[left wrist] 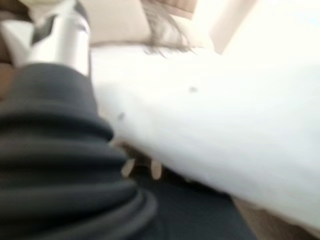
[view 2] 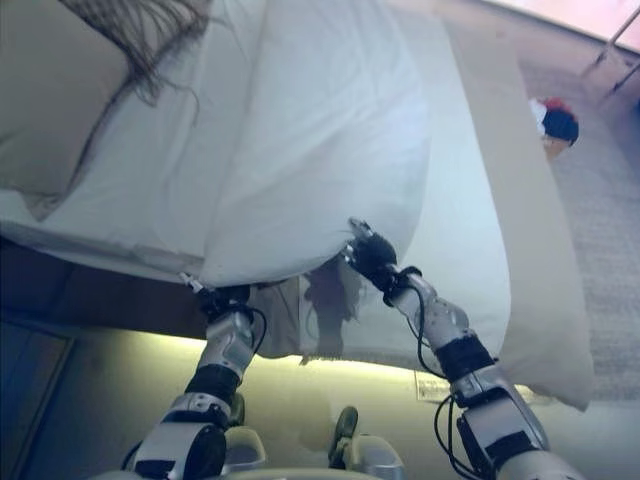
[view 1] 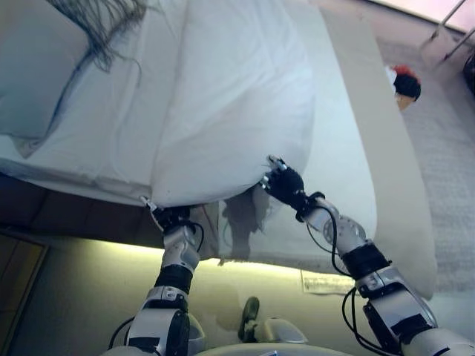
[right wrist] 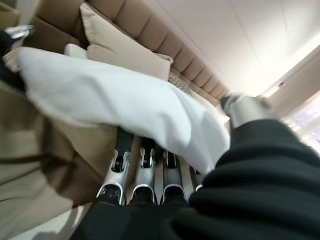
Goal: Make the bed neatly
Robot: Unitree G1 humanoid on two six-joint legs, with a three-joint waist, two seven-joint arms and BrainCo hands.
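Observation:
A large white duvet [view 1: 230, 96] is held above the bed's white sheet [view 1: 345, 163] by its near edge. My left hand [view 1: 171, 217] is at the duvet's near left corner, open, with its fingers beneath the cloth. My right hand [view 1: 284, 183] grips the near right corner. In the right wrist view its fingers [right wrist: 142, 170] lie under the duvet [right wrist: 115, 100] and its thumb [right wrist: 242, 107] presses on top. The duvet casts a shadow on the sheet below it.
A beige cushion [view 1: 37, 67] and a grey fringed throw [view 1: 104, 22] lie at the bed's far left. A brown padded headboard [right wrist: 150, 30] stands behind. The bed's beige side [view 1: 404, 185] borders grey carpet, where a red and black toy [view 1: 404, 83] and metal legs [view 1: 449, 30] stand.

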